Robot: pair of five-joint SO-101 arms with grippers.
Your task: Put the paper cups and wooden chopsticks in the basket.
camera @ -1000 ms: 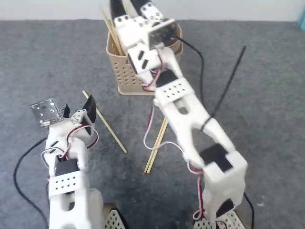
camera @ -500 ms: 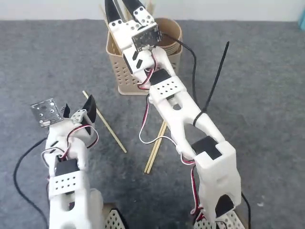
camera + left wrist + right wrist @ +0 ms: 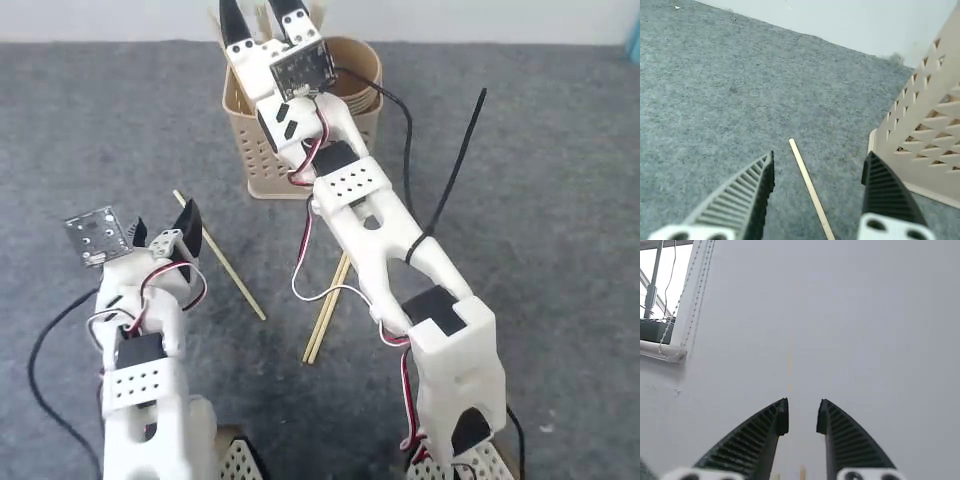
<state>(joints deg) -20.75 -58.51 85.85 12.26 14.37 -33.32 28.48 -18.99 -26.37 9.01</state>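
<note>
Left hand is held wide open, empty, over a loose chopstick on the bench; right hand is held narrowly parted, nothing visibly gripped, above the basket.

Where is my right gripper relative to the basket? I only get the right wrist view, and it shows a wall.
Observer: The right gripper is above the basket's far rim.
Operator: Any chopsticks outside it?
Observer: Yes. A single chopstick lies on the carpet by the left gripper, and a pair lies beside the right arm.
Operator: Is the left gripper holding anything?
Observer: No, it is open, low over the single chopstick's end.
Operator: And the cups?
Observer: Cups sit stacked inside the basket.
</note>
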